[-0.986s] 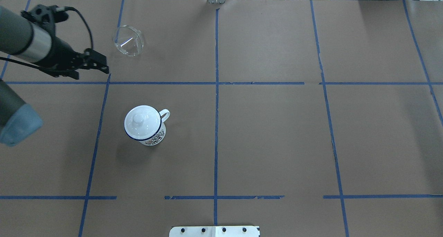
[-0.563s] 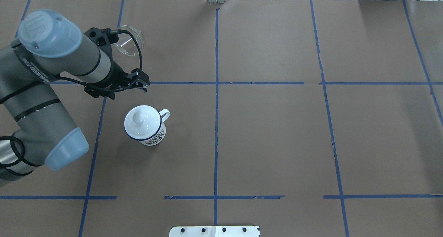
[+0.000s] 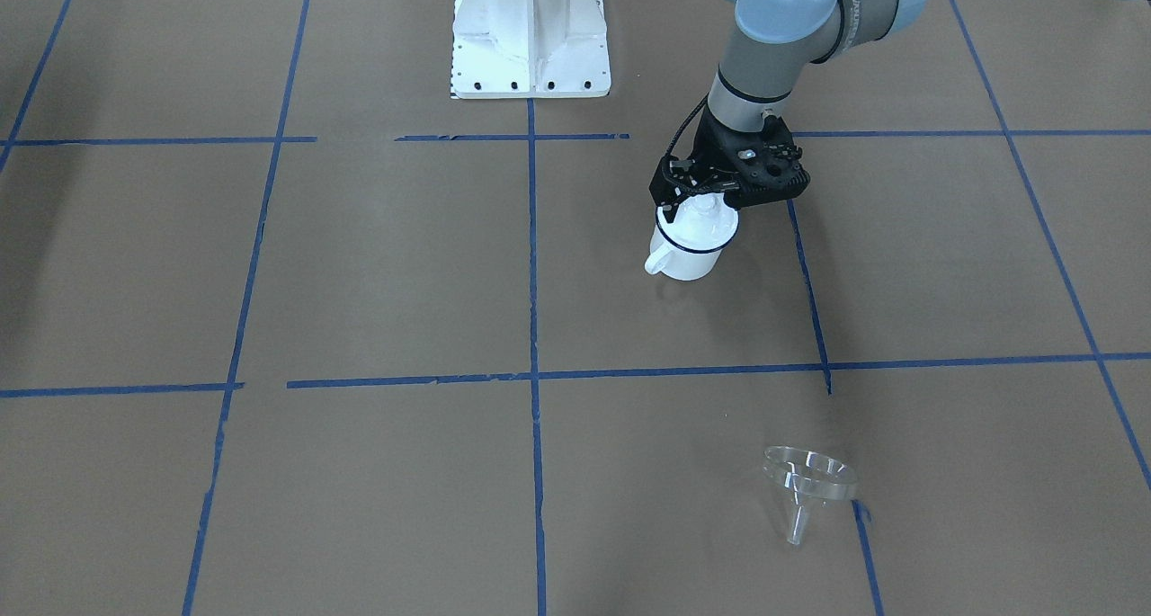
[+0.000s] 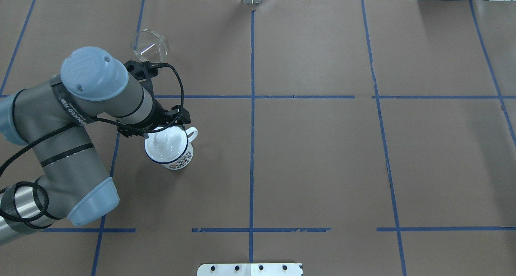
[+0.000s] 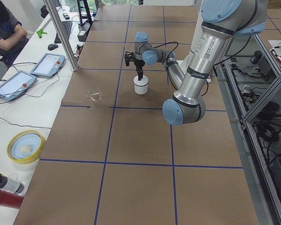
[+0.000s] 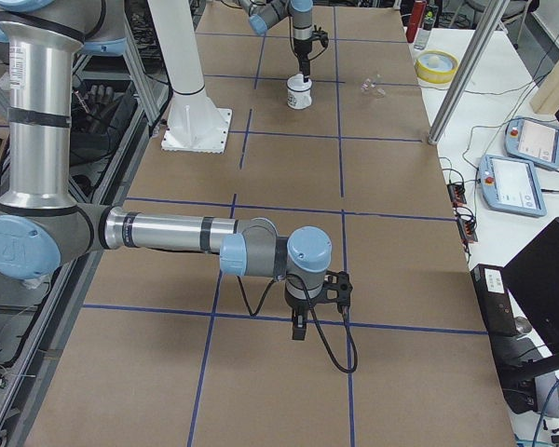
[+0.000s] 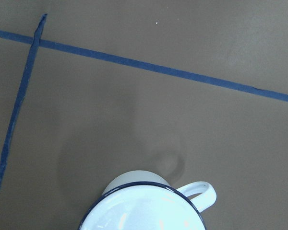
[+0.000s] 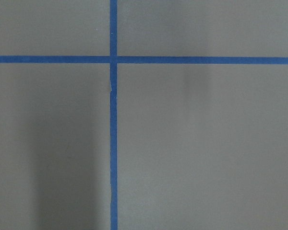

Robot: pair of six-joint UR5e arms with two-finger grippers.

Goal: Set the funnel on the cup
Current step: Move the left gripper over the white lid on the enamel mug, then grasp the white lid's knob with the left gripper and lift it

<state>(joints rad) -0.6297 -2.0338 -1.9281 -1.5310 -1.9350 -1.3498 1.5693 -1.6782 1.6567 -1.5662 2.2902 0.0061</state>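
The left pincer [image 4: 162,131] hovers over the lidded cup [image 4: 178,159]; it gapes wide. In the overhead view the funnel [image 4: 149,47] lies on the counter [image 4: 322,167] at its 12 o'clock, well apart. Only the front-facing view shows its spout [image 3: 795,519] plainly.

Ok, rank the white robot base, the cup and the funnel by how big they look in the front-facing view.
1. white robot base: clearly largest.
2. cup and funnel: about alike; the funnel is nearer the camera, so unranked.

Clear funnel [image 3: 809,474] on its side, white cup [image 3: 688,256] upright
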